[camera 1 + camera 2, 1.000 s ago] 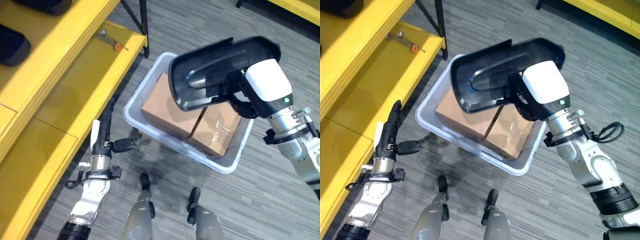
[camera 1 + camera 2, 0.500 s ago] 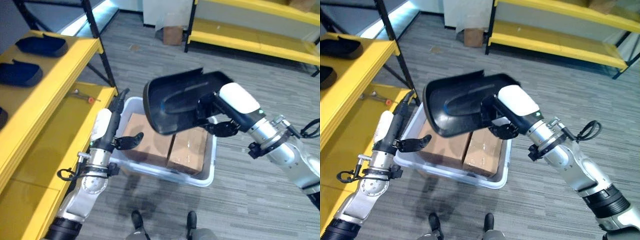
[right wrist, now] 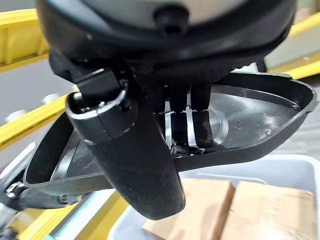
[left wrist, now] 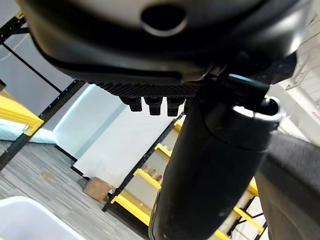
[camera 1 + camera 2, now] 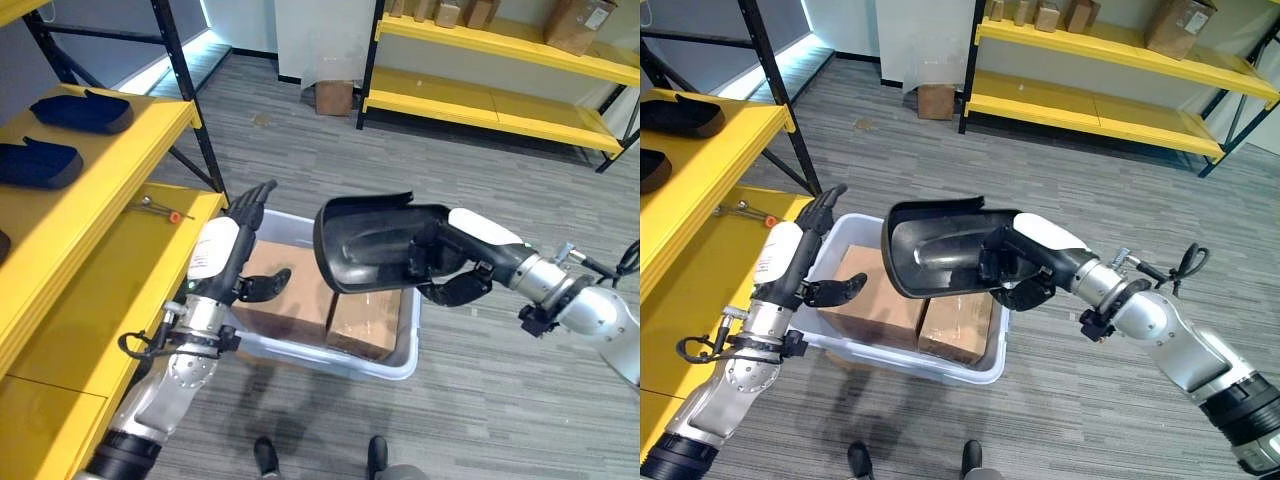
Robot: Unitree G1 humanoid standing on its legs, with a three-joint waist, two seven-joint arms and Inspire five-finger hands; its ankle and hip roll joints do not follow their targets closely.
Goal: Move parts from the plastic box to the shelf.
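My right hand is shut on a black moulded plastic part, a shallow shell with its hollow side facing up. It hangs above the white plastic box. In the right wrist view the fingers curl onto the shell's inner face, with the thumb on the near side. Two brown cardboard cartons lie side by side in the box. My left hand is open with straight fingers, raised over the box's left rim next to the yellow shelf.
Two dark blue parts lie on the shelf's upper level, and a small tool with a red tip lies on the lower level. More yellow racks with cartons stand across the grey floor.
The camera has tilted up, so the far racks now show. My left hand has risen from beside the box's wall to above its left rim. The right hand still holds the part over the box.
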